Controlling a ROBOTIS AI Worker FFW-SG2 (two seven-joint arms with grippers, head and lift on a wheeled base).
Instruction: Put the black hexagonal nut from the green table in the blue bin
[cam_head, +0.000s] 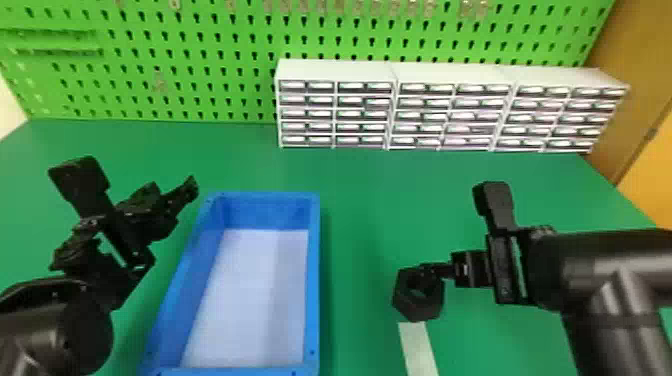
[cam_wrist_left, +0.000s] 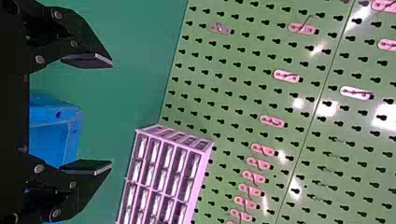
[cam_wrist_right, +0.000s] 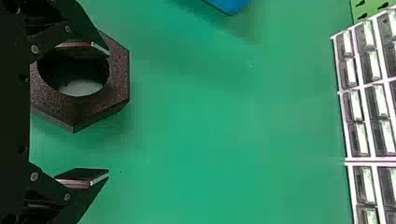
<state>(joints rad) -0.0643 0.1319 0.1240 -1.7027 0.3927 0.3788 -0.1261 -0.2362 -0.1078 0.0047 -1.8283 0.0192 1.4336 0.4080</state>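
Observation:
The black hexagonal nut is at the green table's right part, to the right of the blue bin. My right gripper is open at the nut, one finger overlapping its far edge. In the right wrist view, one finger of the right gripper is over the hole of the nut, the other well off to its side; whether they touch cannot be told. Beyond the bin's left rim my left gripper holds nothing; in its wrist view the left gripper has its fingers wide apart.
White drawer cabinets line the table's back right, before a green pegboard. A pale strip lies on the table just in front of the nut. The bin's raised rim stands between the two arms.

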